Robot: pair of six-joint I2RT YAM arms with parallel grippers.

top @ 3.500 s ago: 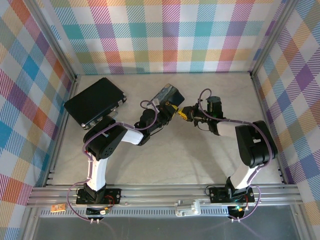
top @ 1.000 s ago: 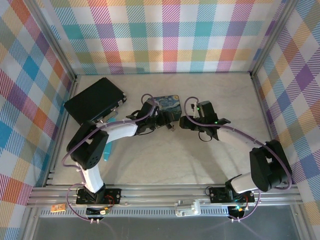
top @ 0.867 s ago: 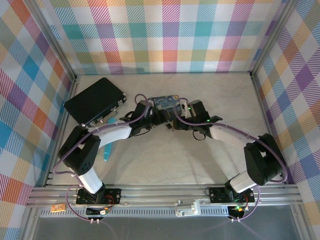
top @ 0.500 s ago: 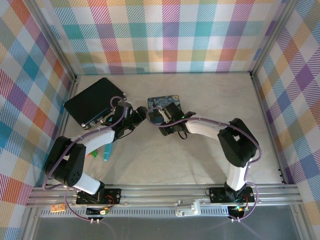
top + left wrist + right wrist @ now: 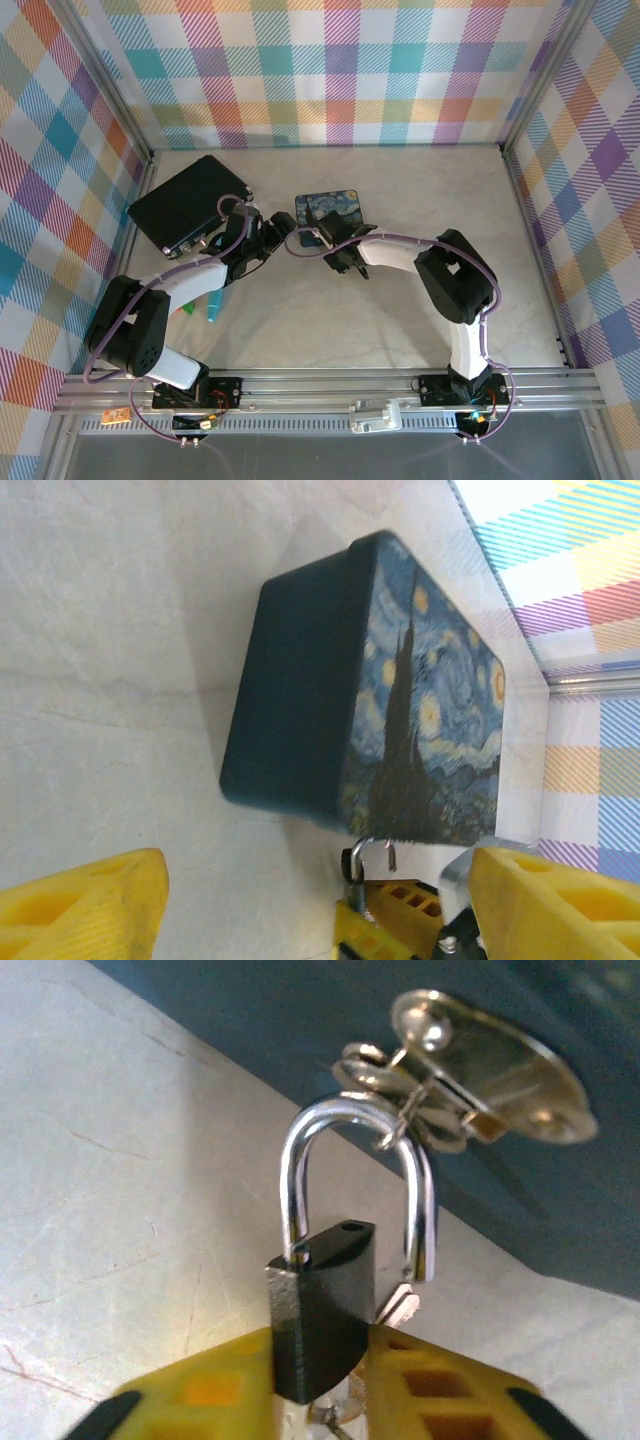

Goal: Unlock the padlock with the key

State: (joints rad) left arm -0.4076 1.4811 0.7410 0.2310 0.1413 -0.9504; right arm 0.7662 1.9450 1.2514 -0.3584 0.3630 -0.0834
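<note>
Right wrist: we see the right end effector (image 5: 320,1370) gripping the padlock (image 5: 322,1305) body, one shackle leg free.
Padlock place: just beside the blue tin (image 5: 400,700), over the bench (image 5: 120,630).
Left end effector (image 5: 320,905): we see fingers spread wide.

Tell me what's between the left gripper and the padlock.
The right gripper is clamped on the padlock. In the left wrist view its yellow fingers sit on the near side, between the open left gripper and the shackle.
</note>
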